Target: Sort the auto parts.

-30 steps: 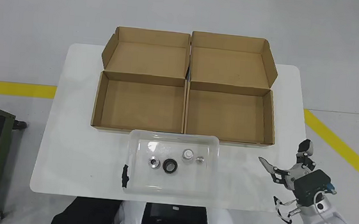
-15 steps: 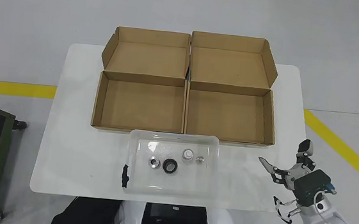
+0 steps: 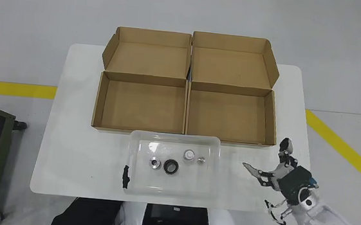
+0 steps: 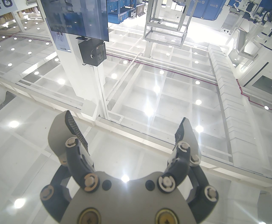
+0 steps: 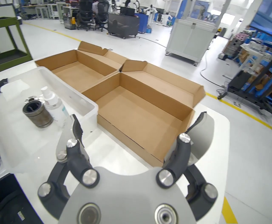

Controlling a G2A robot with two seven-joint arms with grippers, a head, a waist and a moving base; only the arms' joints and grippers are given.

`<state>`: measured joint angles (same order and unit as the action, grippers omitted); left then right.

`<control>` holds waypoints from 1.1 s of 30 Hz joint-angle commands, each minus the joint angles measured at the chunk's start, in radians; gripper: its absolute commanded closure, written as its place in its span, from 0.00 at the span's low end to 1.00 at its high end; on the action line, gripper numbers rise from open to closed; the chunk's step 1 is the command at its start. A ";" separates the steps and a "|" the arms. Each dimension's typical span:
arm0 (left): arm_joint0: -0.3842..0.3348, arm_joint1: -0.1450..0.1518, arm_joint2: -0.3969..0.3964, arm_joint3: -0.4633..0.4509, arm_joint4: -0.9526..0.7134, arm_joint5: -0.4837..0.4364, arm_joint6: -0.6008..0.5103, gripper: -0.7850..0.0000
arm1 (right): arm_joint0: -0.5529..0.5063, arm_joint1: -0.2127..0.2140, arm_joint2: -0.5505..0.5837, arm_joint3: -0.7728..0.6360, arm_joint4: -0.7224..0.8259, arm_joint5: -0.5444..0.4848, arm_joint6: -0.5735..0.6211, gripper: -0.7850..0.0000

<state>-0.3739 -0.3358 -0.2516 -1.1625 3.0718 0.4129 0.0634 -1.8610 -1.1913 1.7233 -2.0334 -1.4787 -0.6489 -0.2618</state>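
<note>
A clear plastic bin (image 3: 171,184) stands at the table's near edge. It holds a silver round part (image 3: 154,164), a black ring (image 3: 171,167), a small white bottle (image 3: 189,156) and a tiny metal piece (image 3: 202,160). The right wrist view shows the bin (image 5: 70,93) with a steel cylinder bearing (image 5: 37,114) and the bottle (image 5: 54,104) inside. My right gripper (image 3: 257,184) (image 5: 138,116) hovers open and empty over the table's near right corner, to the right of the bin. My left gripper (image 4: 126,118) is open, empty and turned up toward the ceiling.
Two open cardboard boxes, left (image 3: 140,106) and right (image 3: 230,115), sit side by side behind the bin, both empty, lids folded back. A small dark piece (image 3: 125,175) lies at the bin's left edge. Bare white tabletop (image 3: 68,141) flanks the bin.
My right arm has moved left and slightly down over the table's corner, closer to the bin. The bin, parts and boxes have not moved.
</note>
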 commanded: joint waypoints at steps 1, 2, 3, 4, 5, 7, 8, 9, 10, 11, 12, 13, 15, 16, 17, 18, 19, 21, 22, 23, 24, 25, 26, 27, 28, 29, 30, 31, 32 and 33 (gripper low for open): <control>0.000 0.000 0.000 0.000 0.000 0.000 0.000 0.00 | 0.025 0.002 -0.035 -0.010 -0.014 -0.038 0.029 0.00; 0.000 0.000 0.000 0.000 0.000 0.000 0.000 0.00 | 0.036 0.003 -0.052 -0.011 -0.019 -0.050 0.042 0.00; 0.000 0.000 0.000 0.000 0.000 0.000 0.000 0.00 | 0.047 0.004 -0.074 -0.010 -0.014 -0.074 0.055 0.00; 0.000 0.000 0.000 0.000 0.000 0.000 0.000 0.00 | 0.061 0.005 -0.093 -0.007 -0.001 -0.101 0.066 0.00; 0.000 0.000 0.000 0.000 0.000 0.000 0.000 0.00 | 0.076 0.006 -0.104 -0.006 -0.005 -0.115 0.089 0.00; 0.000 0.000 0.000 0.000 0.000 0.000 0.000 0.00 | 0.097 0.008 -0.132 -0.008 0.001 -0.142 0.120 0.00; 0.000 0.000 0.000 0.000 0.000 0.000 0.000 0.00 | 0.108 0.009 -0.144 -0.011 0.002 -0.156 0.136 0.00; 0.000 0.000 0.000 0.000 0.000 0.000 0.000 0.00 | 0.120 0.010 -0.157 -0.015 0.000 -0.174 0.152 0.00; 0.000 0.000 0.000 0.000 0.000 0.000 0.000 0.00 | 0.132 0.011 -0.171 -0.016 -0.001 -0.187 0.166 0.00; 0.000 0.000 0.000 0.000 0.000 0.000 0.000 0.00 | 0.145 0.012 -0.185 -0.016 -0.002 -0.198 0.180 0.00; 0.000 0.000 0.000 0.000 0.000 0.000 0.000 0.00 | 0.158 0.013 -0.200 -0.016 -0.005 -0.210 0.194 0.00; 0.000 0.000 0.000 0.000 0.000 0.000 0.000 0.00 | 0.173 0.013 -0.217 -0.013 -0.006 -0.218 0.206 0.00; 0.000 0.000 0.000 0.000 0.000 0.000 0.000 0.00 | 0.205 0.014 -0.252 -0.005 -0.012 -0.237 0.235 0.00; 0.000 0.000 0.000 0.000 0.000 0.000 0.000 0.00 | 0.221 0.014 -0.268 0.000 -0.014 -0.246 0.248 0.00; 0.000 0.000 0.000 0.000 0.000 0.000 0.000 0.00 | 0.236 0.015 -0.282 0.006 -0.018 -0.257 0.262 0.00; 0.000 0.000 0.000 0.000 0.000 0.000 0.000 0.00 | 0.251 0.015 -0.296 0.011 -0.022 -0.267 0.276 0.00; 0.000 0.000 0.000 0.000 0.000 0.000 0.000 0.00 | 0.265 0.015 -0.310 0.017 -0.022 -0.275 0.285 0.00; 0.000 0.000 0.000 0.000 0.000 0.000 0.000 0.00 | 0.292 0.016 -0.337 0.030 -0.024 -0.288 0.303 0.00; 0.000 0.000 0.000 0.000 0.000 0.000 0.000 0.00 | 0.304 0.016 -0.348 0.036 -0.025 -0.291 0.311 0.00; 0.000 0.000 0.000 0.000 0.000 0.000 0.000 0.00 | 0.313 0.016 -0.357 0.043 -0.022 -0.290 0.316 0.00; 0.000 0.000 0.000 0.000 0.000 0.000 0.000 0.00 | 0.320 0.016 -0.367 0.050 -0.020 -0.290 0.321 0.00; 0.000 0.000 0.000 0.000 0.000 0.000 0.000 0.00 | 0.328 0.016 -0.377 0.056 -0.019 -0.292 0.327 0.00; 0.000 0.000 0.000 0.000 0.000 0.000 0.000 0.00 | 0.335 0.016 -0.387 0.061 -0.019 -0.294 0.332 0.00; 0.000 0.000 0.000 0.000 0.000 0.000 0.000 0.00 | 0.342 0.017 -0.396 0.065 -0.021 -0.294 0.337 0.00; 0.000 0.000 0.000 0.000 0.000 0.000 0.000 0.00 | 0.349 0.017 -0.406 0.069 -0.023 -0.296 0.342 0.00; 0.000 0.000 0.000 0.000 0.000 0.000 0.000 0.00 | 0.357 0.017 -0.415 0.073 -0.026 -0.296 0.347 0.00; 0.000 0.000 0.000 0.000 0.000 0.000 0.000 0.00 | 0.366 0.017 -0.423 0.079 -0.030 -0.296 0.352 0.00; 0.000 0.000 0.000 0.000 0.000 0.000 0.000 0.00 | 0.375 0.017 -0.431 0.086 -0.033 -0.296 0.359 0.00; 0.000 0.000 0.000 0.000 0.000 0.000 0.000 0.00 | 0.384 0.017 -0.439 0.093 -0.034 -0.295 0.365 0.00; 0.000 0.000 0.000 0.000 0.000 0.000 0.000 0.00 | 0.394 0.017 -0.448 0.100 -0.037 -0.296 0.374 0.00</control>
<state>-0.3739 -0.3358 -0.2516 -1.1625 3.0718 0.4129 0.0634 -1.4769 -1.1739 1.2834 -1.9408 -1.5134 -0.9445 0.1036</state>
